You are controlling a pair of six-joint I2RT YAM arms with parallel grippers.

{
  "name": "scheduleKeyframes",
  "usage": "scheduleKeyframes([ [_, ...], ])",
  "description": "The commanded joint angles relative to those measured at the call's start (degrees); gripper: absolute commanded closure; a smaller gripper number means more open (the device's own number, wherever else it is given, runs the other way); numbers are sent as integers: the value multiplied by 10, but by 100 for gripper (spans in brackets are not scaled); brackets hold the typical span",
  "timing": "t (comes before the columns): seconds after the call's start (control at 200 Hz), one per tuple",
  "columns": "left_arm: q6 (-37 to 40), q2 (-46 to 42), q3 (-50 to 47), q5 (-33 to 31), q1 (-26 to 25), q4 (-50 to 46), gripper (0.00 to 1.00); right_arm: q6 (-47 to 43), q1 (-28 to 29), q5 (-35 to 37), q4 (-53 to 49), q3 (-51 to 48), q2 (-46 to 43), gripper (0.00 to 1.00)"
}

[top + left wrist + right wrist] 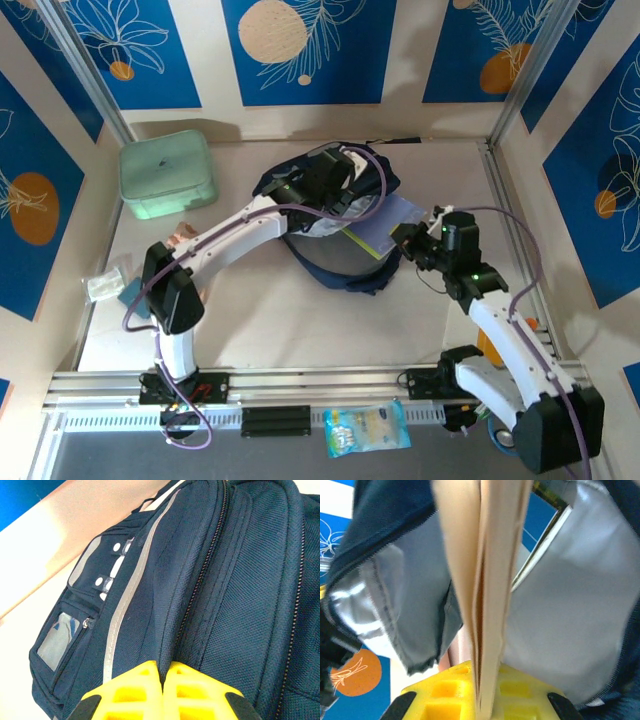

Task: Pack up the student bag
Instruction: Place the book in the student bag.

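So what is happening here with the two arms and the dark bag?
The left gripper is shut on the fabric of the student bag, beside a zip. The right gripper clamps a thin book by its edge at the bag's open mouth. The book is not fully inside yet.

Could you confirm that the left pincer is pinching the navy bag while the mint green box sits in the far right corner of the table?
Not quite: the mint green box sits in the far left corner, as the top external view shows. The left pincer is indeed pinching the navy bag.
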Motion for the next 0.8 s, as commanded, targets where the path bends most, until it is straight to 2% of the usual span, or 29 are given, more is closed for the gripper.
scheduleKeyframes([
  [0.0, -20, -79, -8, 7, 0, 81, 100, 47, 37, 51, 119, -9, 35, 97],
  [0.2, -19, -94, -25, 1, 0, 81, 100, 108, 69, 111, 182, -7, 114, 98],
  [0.41, -23, -92, -30, 3, 0, 83, 100, 157, 92, 174, 181, 15, 191, 98],
  [0.525, -25, -91, -31, 3, 0, 84, 100, 167, 104, 184, 180, 35, 242, 98],
  [0.665, -26, -89, -28, 2, 1, 82, 100, 172, 122, 194, 196, 55, 306, 93],
  [0.795, -29, -72, 9, 24, 1, 53, 100, 182, 130, 189, 196, 72, 358, 91],
])
